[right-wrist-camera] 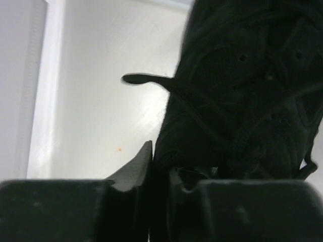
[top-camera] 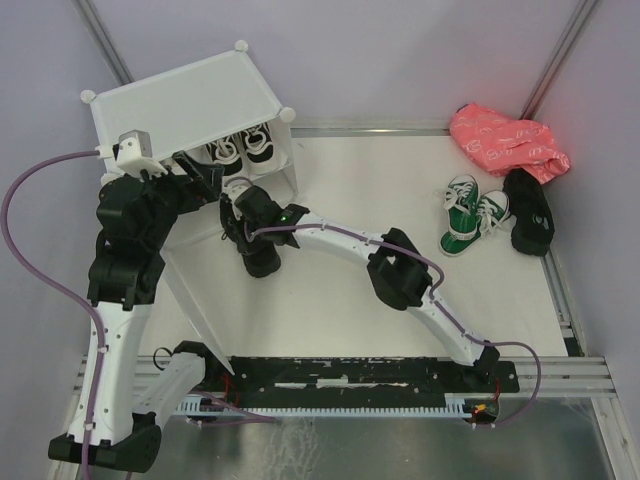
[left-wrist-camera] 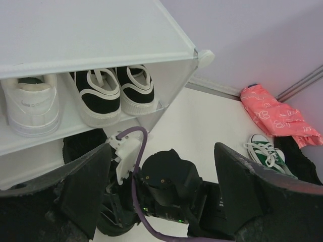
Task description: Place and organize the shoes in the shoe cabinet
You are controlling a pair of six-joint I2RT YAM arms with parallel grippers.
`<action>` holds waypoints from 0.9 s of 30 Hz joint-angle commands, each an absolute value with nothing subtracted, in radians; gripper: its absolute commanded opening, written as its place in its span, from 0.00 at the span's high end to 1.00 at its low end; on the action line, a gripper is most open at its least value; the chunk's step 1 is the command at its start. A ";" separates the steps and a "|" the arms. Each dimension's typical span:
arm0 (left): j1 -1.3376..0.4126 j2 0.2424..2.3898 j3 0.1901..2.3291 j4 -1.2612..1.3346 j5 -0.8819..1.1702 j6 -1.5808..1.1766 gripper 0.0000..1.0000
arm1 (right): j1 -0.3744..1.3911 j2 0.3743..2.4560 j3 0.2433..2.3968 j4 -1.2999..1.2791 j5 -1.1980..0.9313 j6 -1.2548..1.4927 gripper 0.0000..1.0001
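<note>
The black shoe (right-wrist-camera: 242, 91) was at the foot of the shoe cabinet (top-camera: 190, 100), at its open front, toe pointing into the cabinet. The right claw (right-wrist-camera: 161, 164) was clenched on its rim, with the fingers almost together. On the shelf above stood a white sneaker (left-wrist-camera: 30, 103) and, beside it, a pair of black sneakers (left-wrist-camera: 116, 93) with white trim, heels outward. The left claw (left-wrist-camera: 162, 148) hovered in front of that shelf, released, its fingers (left-wrist-camera: 86, 176) spread wide with nothing between them. Well to the right on the worktop lay a pair of green sneakers (top-camera: 470, 212), another black shoe (top-camera: 530, 210) just beside them, and a pink cloth (top-camera: 505, 140) near the back wall.
</note>
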State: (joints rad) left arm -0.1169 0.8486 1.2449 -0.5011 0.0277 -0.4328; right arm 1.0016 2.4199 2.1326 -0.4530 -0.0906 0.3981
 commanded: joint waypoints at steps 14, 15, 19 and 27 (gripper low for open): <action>-0.124 0.865 1.308 -0.519 0.005 -0.407 0.13 | 1.007 2.075 1.870 -0.174 -0.196 0.368 0.06; -0.126 0.866 1.310 -0.521 0.003 -0.407 0.13 | 1.005 2.037 1.835 -0.178 -0.193 0.367 0.06; -0.125 0.870 1.305 -0.522 -0.014 -0.394 0.14 | 1.003 1.927 1.732 -0.219 -0.153 0.357 0.00; -0.124 0.891 1.303 -0.505 -0.052 -0.397 0.14 | 0.880 2.101 1.763 -0.240 -0.308 0.488 0.12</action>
State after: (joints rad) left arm -0.1211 0.8780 1.2652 -0.5411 -0.0284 -0.4316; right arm 0.9573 1.9465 1.7275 -0.2256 -0.1959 0.4091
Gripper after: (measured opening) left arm 0.864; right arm 0.928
